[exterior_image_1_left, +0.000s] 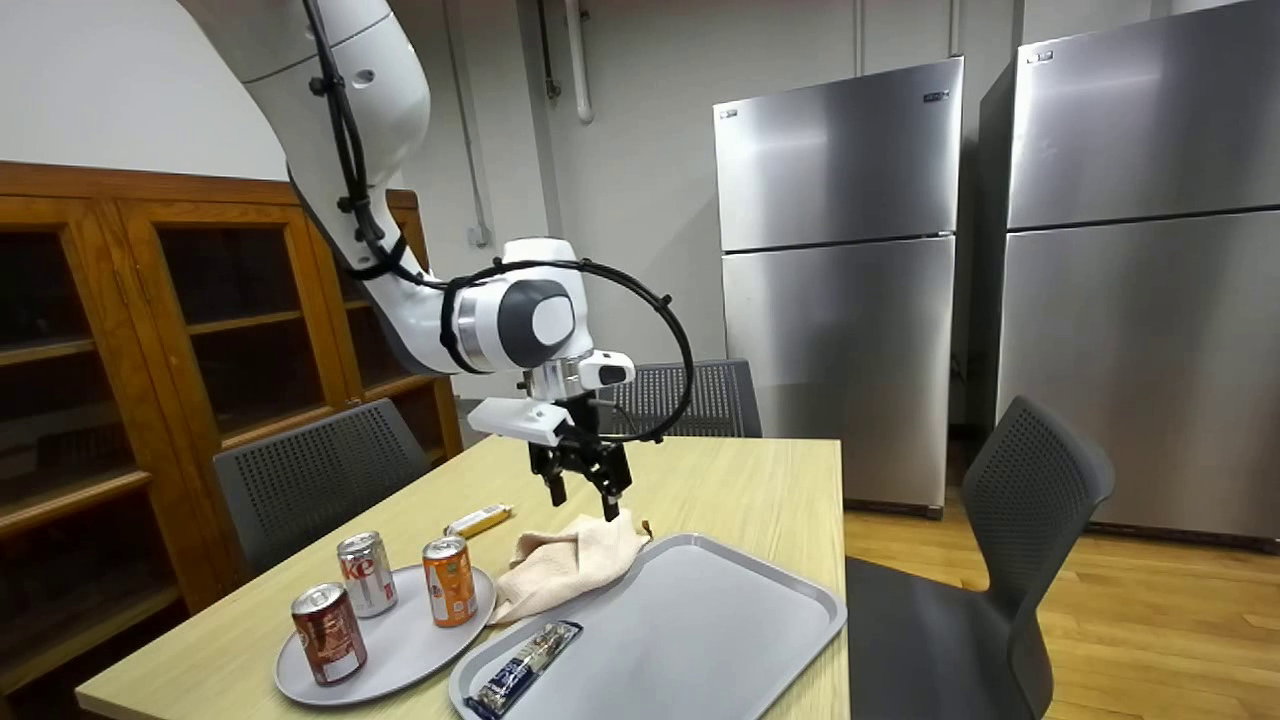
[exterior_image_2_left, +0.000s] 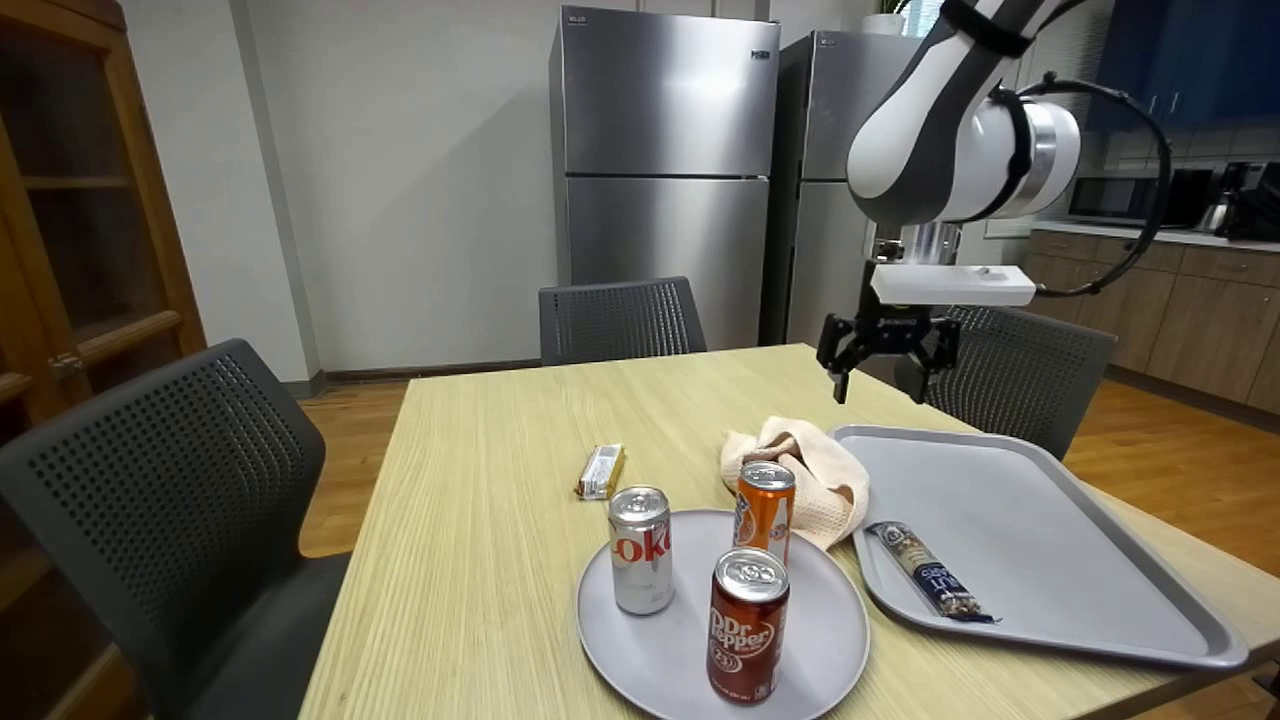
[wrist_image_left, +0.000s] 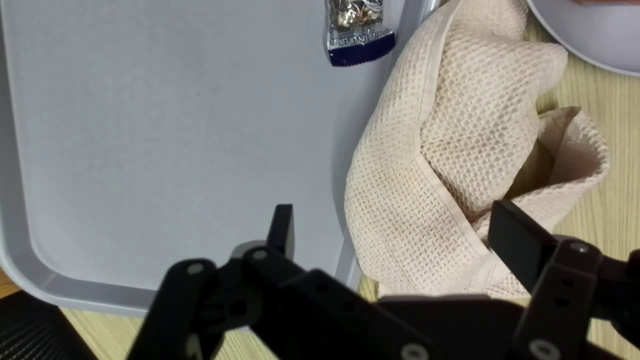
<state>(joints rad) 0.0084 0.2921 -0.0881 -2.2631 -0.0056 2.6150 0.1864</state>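
2 steel refrigerators (exterior_image_1_left: 840, 300) stand beyond the table (exterior_image_1_left: 740, 490), 3 dark chairs (exterior_image_1_left: 320, 478) around it.

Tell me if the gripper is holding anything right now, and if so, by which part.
Nothing is held: the gripper hangs open with nothing between its jaws, and the crumpled beige cloth lies below, ungripped.

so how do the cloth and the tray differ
The cloth is peach and textured, the tray grey and smooth. The cloth lies crumpled, while the tray sits flat. The cloth, as bunched, covers less table than the tray. Both lie below the open fingers.
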